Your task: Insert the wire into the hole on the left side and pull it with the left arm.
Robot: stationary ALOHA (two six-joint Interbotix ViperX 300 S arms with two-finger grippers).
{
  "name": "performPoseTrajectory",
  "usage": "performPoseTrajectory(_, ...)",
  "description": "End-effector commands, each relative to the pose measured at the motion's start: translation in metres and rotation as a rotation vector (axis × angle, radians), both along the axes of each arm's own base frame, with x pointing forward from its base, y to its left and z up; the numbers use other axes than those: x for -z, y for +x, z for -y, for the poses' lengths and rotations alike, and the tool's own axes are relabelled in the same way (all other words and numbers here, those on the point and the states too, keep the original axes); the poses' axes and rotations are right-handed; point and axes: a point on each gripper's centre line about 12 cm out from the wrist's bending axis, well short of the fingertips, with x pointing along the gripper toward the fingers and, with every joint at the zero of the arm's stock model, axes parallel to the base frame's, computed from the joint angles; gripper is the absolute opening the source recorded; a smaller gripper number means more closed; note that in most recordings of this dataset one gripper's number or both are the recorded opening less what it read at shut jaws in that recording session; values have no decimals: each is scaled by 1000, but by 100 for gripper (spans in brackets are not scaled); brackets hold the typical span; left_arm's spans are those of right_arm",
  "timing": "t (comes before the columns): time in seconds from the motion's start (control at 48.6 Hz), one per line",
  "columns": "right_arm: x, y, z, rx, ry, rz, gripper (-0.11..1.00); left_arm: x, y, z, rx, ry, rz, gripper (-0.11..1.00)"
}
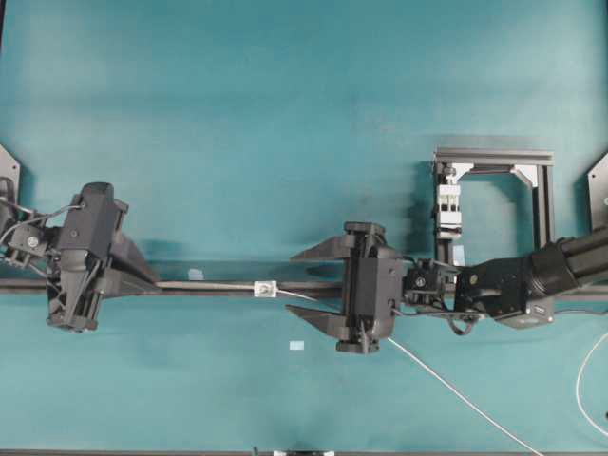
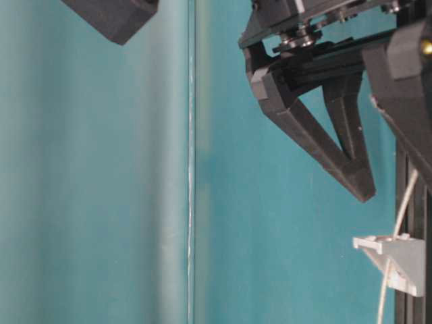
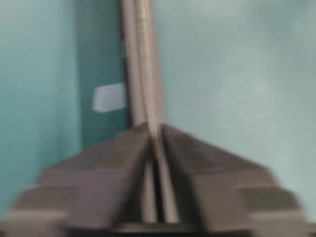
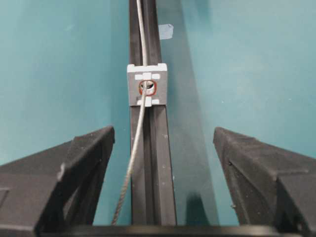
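Where threaded through hole (image 4: 147,87), wire (image 4: 134,148) between left claw (image 3: 155,148) fingers (pinched)

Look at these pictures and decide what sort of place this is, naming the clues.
Probably a robotics lab test bench. A plain teal tabletop carries a fixed black rail with a small white block that a thin wire threads through. Two black robot arms work it: the left gripper and the right gripper.

Thin grey wire (image 4: 134,143) threaded through small dark hole (image 4: 146,87), running along rail into left arm (image 1: 81,255), pinched.
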Motion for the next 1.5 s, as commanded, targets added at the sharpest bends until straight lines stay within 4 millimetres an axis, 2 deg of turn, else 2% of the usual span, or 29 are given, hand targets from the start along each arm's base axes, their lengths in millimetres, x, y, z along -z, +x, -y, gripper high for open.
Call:
performPoseTrajectory(0.0,-22,5,-3,-2,18,56,87,-4,2,2,4,-6,16,-1)
performPoseTrajectory(0.123,-23,5,-3,-5,18,57,87,-3,2,2,6,-5,16,20)
performPoseTrajectory(0.309,-24,4,-2,-3,19,57,87,-4,3,0,-1,-5,21,75)
performPoseTrajectory(0.37,-25,3,-2,-5,17,58,87,-4,4,-3,-13,-4,21,85)
performPoseTrajectory(0.638,-44,-6,3,-9,-4,88,87,-11,10,-19,-64,6,62,85)
performPoseTrajectory(0.802,-52,-14,15,6,-17,99,87,-14,9,-29,-91,19,81,85)
performPoseTrajectory(1.152,-54,-26,36,43,-31,86,87,-34,-1,-43,-100,47,209,85)
performPoseTrajectory(1.481,-55,-30,41,55,-32,81,87,-37,-8,-49,-118,47,230,85)
